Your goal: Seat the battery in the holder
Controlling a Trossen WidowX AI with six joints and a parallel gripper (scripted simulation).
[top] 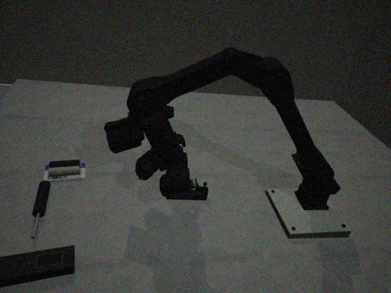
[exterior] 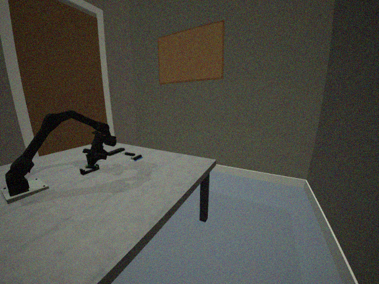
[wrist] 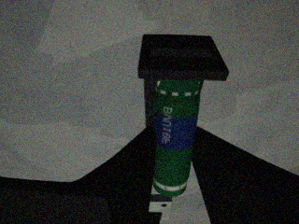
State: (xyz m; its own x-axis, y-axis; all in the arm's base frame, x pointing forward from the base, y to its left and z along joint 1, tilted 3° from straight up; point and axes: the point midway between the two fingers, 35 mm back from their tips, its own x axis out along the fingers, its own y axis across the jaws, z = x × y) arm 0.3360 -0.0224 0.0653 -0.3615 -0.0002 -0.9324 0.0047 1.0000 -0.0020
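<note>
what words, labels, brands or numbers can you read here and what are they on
Green battery: one line of pale lettering on its blue band, seeming to start with "B"; the rest is too blurred to quote for sure.
White and blue card: small dark marks along one edge, too small to read.
Black box: a faint rectangular outline, no readable text.

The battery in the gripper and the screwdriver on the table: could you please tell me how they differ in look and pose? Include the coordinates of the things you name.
The battery point(wrist: 174, 133) is green with a blue band and lettering, while the screwdriver point(top: 41, 199) has a plain dark handle and a thin metal shaft. The battery is held between the fingers of the gripper point(wrist: 173, 154), at the holder point(wrist: 182, 56) point(top: 189, 195); the screwdriver lies loose on the table. Both are long and roughly round.
</note>
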